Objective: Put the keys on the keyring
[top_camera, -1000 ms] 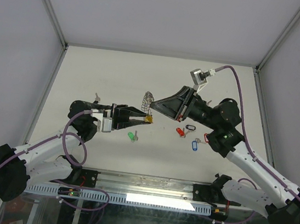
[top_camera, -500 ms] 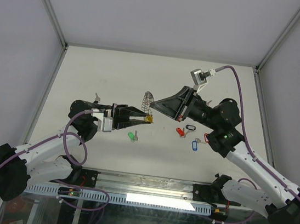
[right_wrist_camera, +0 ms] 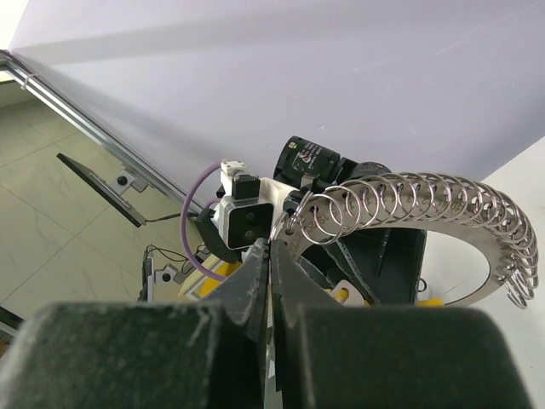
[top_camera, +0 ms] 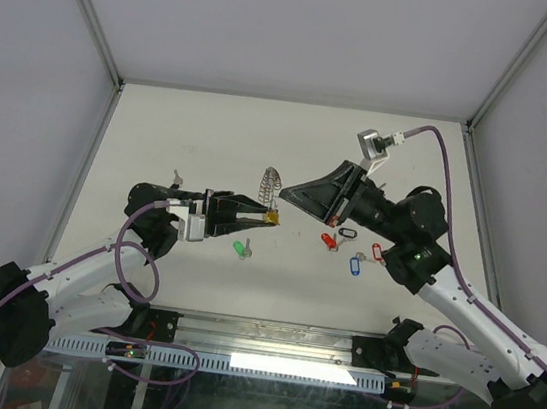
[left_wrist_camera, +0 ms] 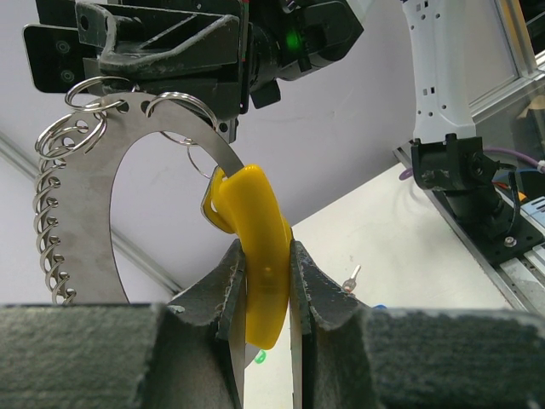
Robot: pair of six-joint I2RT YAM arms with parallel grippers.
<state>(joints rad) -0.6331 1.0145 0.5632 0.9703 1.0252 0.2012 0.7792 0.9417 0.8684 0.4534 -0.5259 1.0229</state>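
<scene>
The keyring [top_camera: 271, 186] is a curved silver band strung with many small wire rings, with a yellow segment [left_wrist_camera: 255, 221]. My left gripper [left_wrist_camera: 266, 256] is shut on that yellow segment and holds the keyring up above the table [top_camera: 161, 139]. My right gripper [right_wrist_camera: 271, 247] is shut, its tips against the last small ring at the band's free end [right_wrist_camera: 308, 223]. Whether it pinches that ring I cannot tell. The keys lie on the table: a green-tagged one [top_camera: 239, 248], a red one [top_camera: 327, 241], a black one [top_camera: 346, 234] and a blue one [top_camera: 354, 265].
A second red-tagged key [top_camera: 378, 251] lies beside the right arm. A bare silver key [top_camera: 176, 178] lies just behind the left wrist. White walls with metal rails [top_camera: 92, 130] close the table on three sides.
The right gripper's jaws have closed at the band's free end. The right wrist has shifted slightly to the right. The left arm and the keyring have stayed where they were.
</scene>
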